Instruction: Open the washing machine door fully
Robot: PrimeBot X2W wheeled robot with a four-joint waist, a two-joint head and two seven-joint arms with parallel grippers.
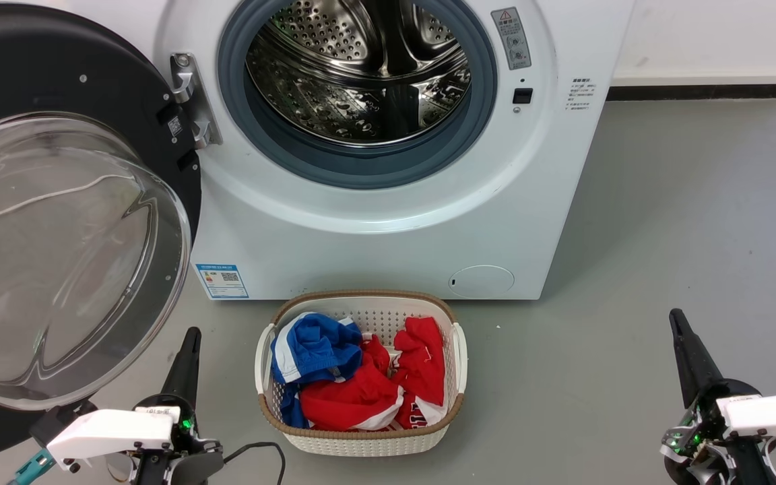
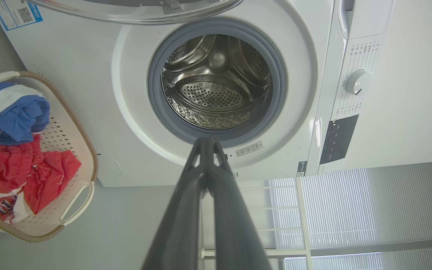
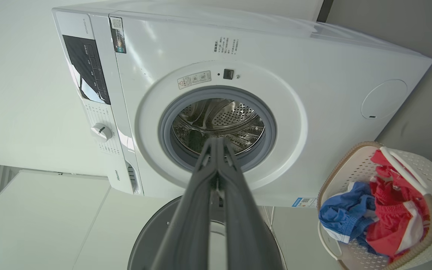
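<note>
The white washing machine faces me with its steel drum exposed inside a grey rubber ring. The washing machine door, a black disc with a bulging clear glass bowl, stands swung out wide on the left, hinged at the machine's front. My left gripper is shut and empty, low at the left, just right of the door's lower rim and apart from it. My right gripper is shut and empty at the lower right, over bare floor. In the wrist views the left gripper and the right gripper point at the drum.
A white woven basket with red and blue clothes sits on the grey floor directly in front of the machine, between my arms. A white wall with a dark skirting runs at the back right. A cable trails beside my left arm.
</note>
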